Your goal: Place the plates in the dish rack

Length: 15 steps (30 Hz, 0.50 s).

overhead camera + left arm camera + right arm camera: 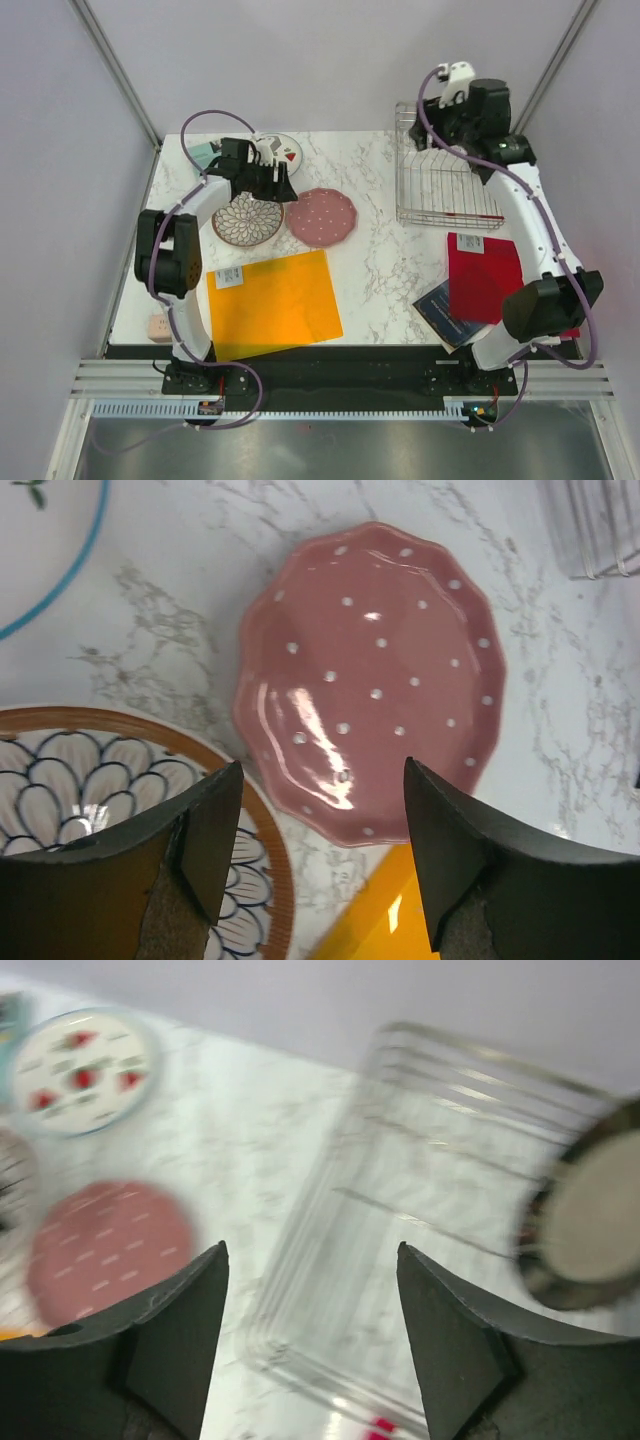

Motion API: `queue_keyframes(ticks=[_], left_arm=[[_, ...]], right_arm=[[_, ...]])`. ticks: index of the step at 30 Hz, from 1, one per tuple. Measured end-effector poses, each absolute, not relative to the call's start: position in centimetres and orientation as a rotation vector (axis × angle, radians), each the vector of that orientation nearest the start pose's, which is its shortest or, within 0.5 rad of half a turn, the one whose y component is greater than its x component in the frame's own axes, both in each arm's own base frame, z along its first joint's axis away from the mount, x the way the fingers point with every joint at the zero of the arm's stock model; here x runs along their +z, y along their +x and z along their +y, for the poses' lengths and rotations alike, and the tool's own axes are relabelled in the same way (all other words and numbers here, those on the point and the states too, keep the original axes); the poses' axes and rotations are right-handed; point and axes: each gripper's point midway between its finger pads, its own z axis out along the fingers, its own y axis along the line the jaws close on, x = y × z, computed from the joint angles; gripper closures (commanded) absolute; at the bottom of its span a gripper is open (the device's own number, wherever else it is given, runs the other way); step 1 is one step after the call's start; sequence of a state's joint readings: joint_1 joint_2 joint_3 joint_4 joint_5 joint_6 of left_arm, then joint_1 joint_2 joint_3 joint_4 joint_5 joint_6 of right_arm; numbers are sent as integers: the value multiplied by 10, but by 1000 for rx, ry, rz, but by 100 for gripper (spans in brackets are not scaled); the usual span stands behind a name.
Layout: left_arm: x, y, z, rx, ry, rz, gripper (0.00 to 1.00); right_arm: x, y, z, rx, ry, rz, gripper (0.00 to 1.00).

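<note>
The top external view looks steeply down from high above the near edge, taking in the whole white marble-patterned bench (380,200). The left wrist view looks down at a slant, close over the pink dotted scalloped plate (370,690). The right wrist view, blurred, looks slantwise from farther off across the rectangular silver wire dish rack (420,1210). All three views show the pink dotted scalloped plate.

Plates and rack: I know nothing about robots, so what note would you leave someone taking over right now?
Left gripper: open, empty, facing the pink plate.
Right gripper: open, empty, near the dish rack.
The pink plate, lattice plate and red-shapes plate lie on the table, outside the rack.
Dark-rimmed plate is at the rack; blur hides whether it is slotted.
Left to do: load the three table plates.
</note>
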State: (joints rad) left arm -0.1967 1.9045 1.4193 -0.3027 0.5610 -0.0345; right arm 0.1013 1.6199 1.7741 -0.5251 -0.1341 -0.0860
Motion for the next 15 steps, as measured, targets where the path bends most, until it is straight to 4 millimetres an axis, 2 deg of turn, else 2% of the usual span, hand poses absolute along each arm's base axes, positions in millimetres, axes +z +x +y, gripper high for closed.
queue_keyframes(ticks=[3, 4, 6, 9, 12, 15], left_arm=[[105, 466, -170, -739, 429, 2303, 30], [105, 467, -167, -732, 426, 2302, 30], [109, 469, -163, -720, 433, 2287, 31], [123, 465, -160, -710, 446, 2263, 31], [145, 455, -153, -697, 437, 2233, 30], [171, 447, -139, -678, 401, 2197, 30]], right_arm=[[320, 449, 153, 397, -442, 1966, 28], [304, 442, 177, 459, -496, 1995, 28], [267, 428, 214, 537, -593, 2070, 30], [215, 417, 250, 603, -691, 2181, 37], [169, 412, 266, 624, -756, 2280, 41], [134, 413, 278, 617, -821, 2346, 48]])
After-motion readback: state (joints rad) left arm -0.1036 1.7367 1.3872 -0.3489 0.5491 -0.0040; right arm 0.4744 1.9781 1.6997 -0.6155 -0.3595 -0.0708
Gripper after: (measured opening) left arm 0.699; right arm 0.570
